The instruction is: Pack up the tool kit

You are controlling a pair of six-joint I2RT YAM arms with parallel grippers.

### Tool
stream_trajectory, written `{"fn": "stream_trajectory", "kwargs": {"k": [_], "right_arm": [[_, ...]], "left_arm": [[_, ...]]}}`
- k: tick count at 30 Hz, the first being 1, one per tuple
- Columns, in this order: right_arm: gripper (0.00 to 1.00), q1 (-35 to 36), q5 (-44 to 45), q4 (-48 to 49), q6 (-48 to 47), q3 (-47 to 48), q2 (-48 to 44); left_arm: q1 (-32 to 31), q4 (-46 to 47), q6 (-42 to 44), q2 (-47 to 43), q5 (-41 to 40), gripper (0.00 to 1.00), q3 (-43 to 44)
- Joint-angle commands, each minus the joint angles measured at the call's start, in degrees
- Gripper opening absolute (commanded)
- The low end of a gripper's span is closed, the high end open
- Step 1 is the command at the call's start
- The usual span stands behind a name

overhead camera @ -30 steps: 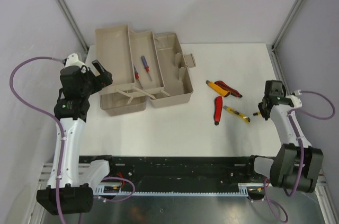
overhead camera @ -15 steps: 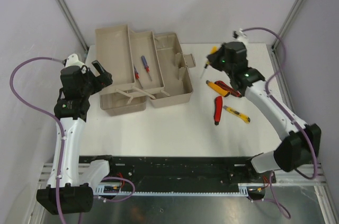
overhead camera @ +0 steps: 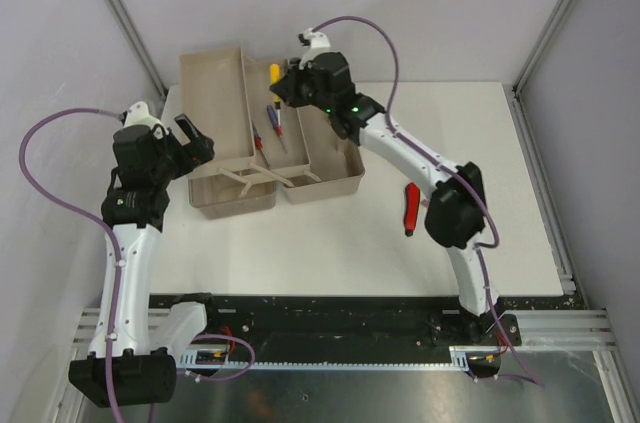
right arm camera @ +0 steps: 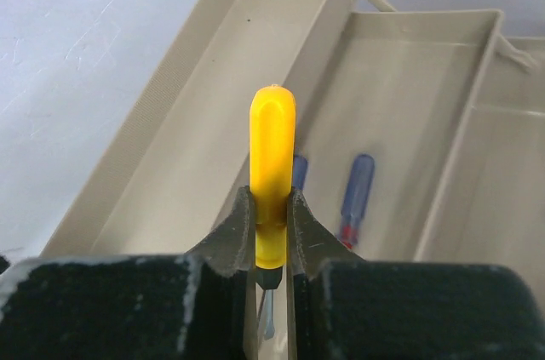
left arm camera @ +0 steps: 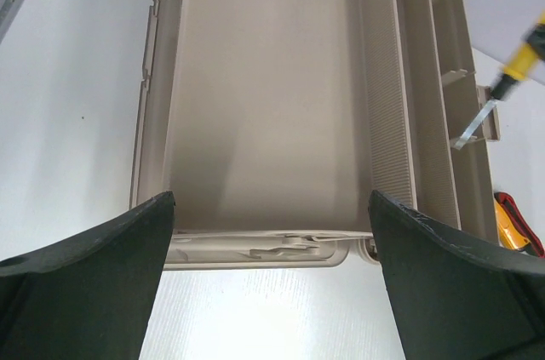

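Observation:
The beige toolbox [overhead camera: 325, 158] stands open at the table's back left with its trays spread out. Two blue-handled screwdrivers [overhead camera: 272, 119] lie in the middle tray and also show in the right wrist view [right arm camera: 356, 194]. My right gripper [overhead camera: 283, 80] reaches over the trays and is shut on a yellow-handled screwdriver [right arm camera: 272, 147], held above the trays with its shaft pointing down. That screwdriver also shows in the left wrist view [left arm camera: 521, 52]. My left gripper [left arm camera: 272, 202] is open and empty at the toolbox's left end [overhead camera: 195, 141], with nothing between its fingers.
A red-handled tool [overhead camera: 410, 205] lies on the table to the right of the toolbox. A red and yellow tool [left arm camera: 513, 225] shows at the edge of the left wrist view. The right arm hides the table beneath it. Frame posts stand at the back corners.
My right arm has swung from the table's right side across to above the toolbox trays, carrying the yellow-handled screwdriver. The left arm has not moved.

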Motion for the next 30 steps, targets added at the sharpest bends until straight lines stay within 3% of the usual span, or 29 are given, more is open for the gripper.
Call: {"fn": "stream_trajectory", "kwargs": {"k": [1, 5, 19, 23, 30], "right_arm": [[0.00, 2.0, 0.7, -3.7, -7.8, 13.2, 8.4], [0.00, 2.9, 2.9, -6.8, -11.3, 17.5, 12.7], [0.06, 3.6, 12.4, -14.2, -16.8, 18.2, 18.0], [0.14, 3.6, 12.3, -15.9, -16.6, 18.4, 18.9], [0.40, 3.6, 11.8, -16.9, -15.6, 18.7, 18.1]], "left_arm": [[-0.3, 0.7, -0.8, -1.9, 2.4, 1.00, 0.8], [-0.3, 0.7, -1.3, -2.2, 3.4, 0.99, 0.7], [-0.3, 0.8, -1.4, -1.9, 3.7, 0.99, 0.3], [-0.3, 0.7, -1.4, -1.9, 3.8, 1.00, 0.3], [-0.3, 0.7, -1.4, -2.1, 4.2, 0.99, 0.5]]}}
